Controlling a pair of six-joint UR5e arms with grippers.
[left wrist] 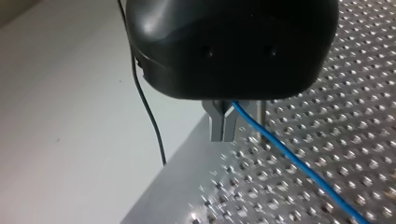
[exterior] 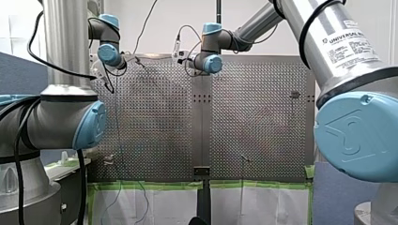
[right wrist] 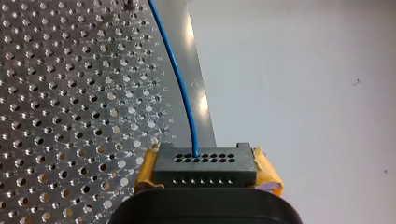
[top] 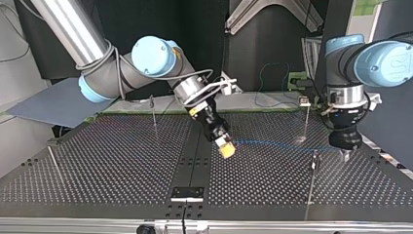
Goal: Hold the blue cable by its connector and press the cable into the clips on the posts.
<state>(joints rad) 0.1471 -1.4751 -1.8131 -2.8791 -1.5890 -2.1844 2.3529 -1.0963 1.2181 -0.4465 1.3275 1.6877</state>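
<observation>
None of the clips looks filled yet, so by my reading the pressing is all still to do, though the holding part is done. My right gripper (top: 225, 147) is clamped on the black connector (right wrist: 204, 167), which sits squarely between its yellow pads (right wrist: 266, 173). My left gripper (left wrist: 223, 125) has its metal fingers (left wrist: 216, 122) closed together on the blue cable (top: 277, 144) further along. Between them the cable hangs above the perforated table (top: 122, 161). Its long axis runs almost level across the top view, from the connector near the middle to my left gripper at that view's right. The connector's holed face, where the cable leaves it, points away from my right gripper towards my left. The cable passes close by the nearer post (top: 313, 168); I cannot tell whether it touches the post. The farther post (top: 306, 114) stands well apart from it.
</observation>
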